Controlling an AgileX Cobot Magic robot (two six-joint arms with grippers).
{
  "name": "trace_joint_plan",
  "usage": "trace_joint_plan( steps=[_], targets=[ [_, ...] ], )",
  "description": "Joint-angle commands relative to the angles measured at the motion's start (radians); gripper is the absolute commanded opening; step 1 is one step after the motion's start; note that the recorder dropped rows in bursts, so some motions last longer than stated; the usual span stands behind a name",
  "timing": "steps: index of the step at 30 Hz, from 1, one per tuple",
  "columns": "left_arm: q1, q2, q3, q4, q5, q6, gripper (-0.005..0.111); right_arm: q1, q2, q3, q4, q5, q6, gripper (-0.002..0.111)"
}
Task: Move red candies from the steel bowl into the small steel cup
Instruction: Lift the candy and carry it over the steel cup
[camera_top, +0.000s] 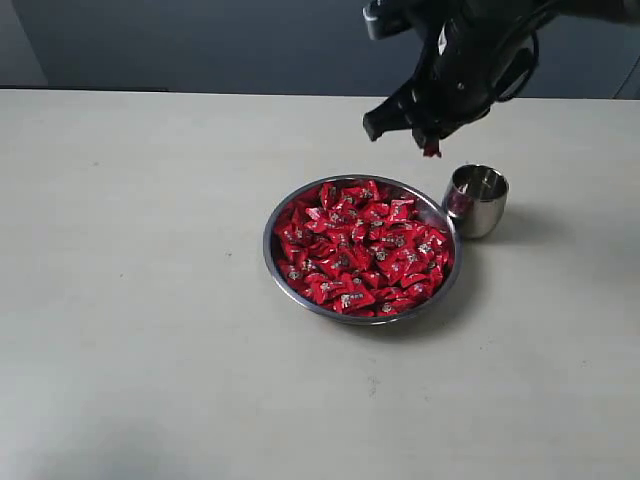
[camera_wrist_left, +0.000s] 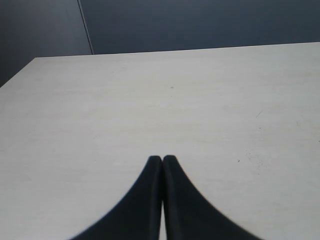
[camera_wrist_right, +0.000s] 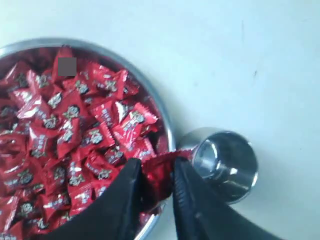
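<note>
The right jaws grip one candy (camera_wrist_right: 157, 174) by its wrapper, raised above the gap where the bowl (camera_top: 275, 262) meets the cup (camera_top: 478, 200). The other candies (camera_top: 360, 245) fill the bowl. The cup stands upright, hard against the bowl's rim and perhaps touching it, and looks empty.

The cup's mouth is narrow. If the candy is let go from this height or off-centre, it will likely strike the rim and skip onto the worktop (camera_top: 150, 300). Coming in low, the jaws could nudge the light cup and tip it. The pinch looks shallow, so the candy may slip early.

The worktop is bare beyond the cup and all around the bowl. The left jaws are pressed together on nothing over bare worktop.
</note>
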Motion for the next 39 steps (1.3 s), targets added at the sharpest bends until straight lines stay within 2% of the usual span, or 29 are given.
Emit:
trace_joint_plan(
  steps=[1,7,12,15,25,39],
  targets=[
    [-0.007,-0.005,0.002,0.002,-0.008,-0.001,0.0,-0.069,0.014,-0.08,-0.034,0.047,0.033,-0.001],
    [-0.007,-0.005,0.002,0.002,-0.008,-0.001,0.0,-0.206,0.027,-0.105,0.014,0.066,-0.009,-0.001],
    [-0.007,-0.005,0.002,0.002,-0.008,-0.001,0.0,-0.301,0.045,-0.105,0.232,0.062,-0.132,-0.001],
    [-0.007,-0.005,0.002,0.002,-0.008,-0.001,0.0,-0.31,0.075,-0.105,0.29,0.051,-0.17,-0.001],
    [-0.007,-0.005,0.002,0.002,-0.008,-0.001,0.0,-0.31,0.182,-0.105,0.303,0.026,-0.174,-0.001],
    [-0.007,-0.005,0.002,0.002,-0.008,-0.001,0.0,-0.31,0.215,-0.105,0.317,0.005,-0.176,-0.001]
  ],
)
